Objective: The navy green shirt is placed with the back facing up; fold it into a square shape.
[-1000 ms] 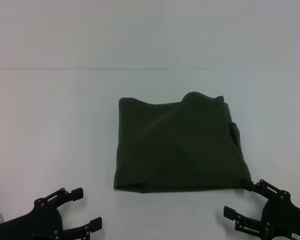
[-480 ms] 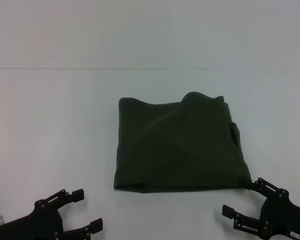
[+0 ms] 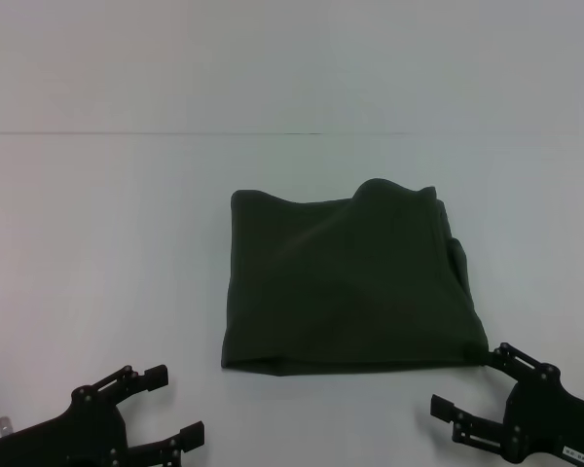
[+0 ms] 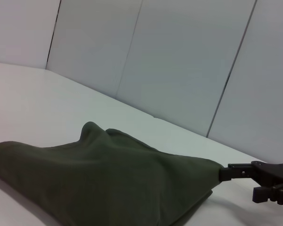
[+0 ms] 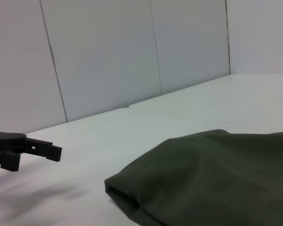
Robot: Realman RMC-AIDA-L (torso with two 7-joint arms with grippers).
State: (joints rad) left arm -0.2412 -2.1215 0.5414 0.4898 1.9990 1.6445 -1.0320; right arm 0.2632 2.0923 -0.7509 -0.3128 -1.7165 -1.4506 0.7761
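The navy green shirt (image 3: 346, 282) lies folded into a rough square in the middle of the white table, plain side up, with a small bump on its far edge. It also shows in the left wrist view (image 4: 99, 183) and the right wrist view (image 5: 212, 179). My left gripper (image 3: 173, 403) is open and empty at the near left, well clear of the shirt. My right gripper (image 3: 465, 381) is open and empty at the near right, its far fingertip right at the shirt's near right corner.
The white table (image 3: 107, 253) spreads all around the shirt. A seam line (image 3: 175, 133) runs across its far part. Pale wall panels (image 4: 179, 56) stand behind the table.
Both grippers have hardly moved. The shirt has not moved.
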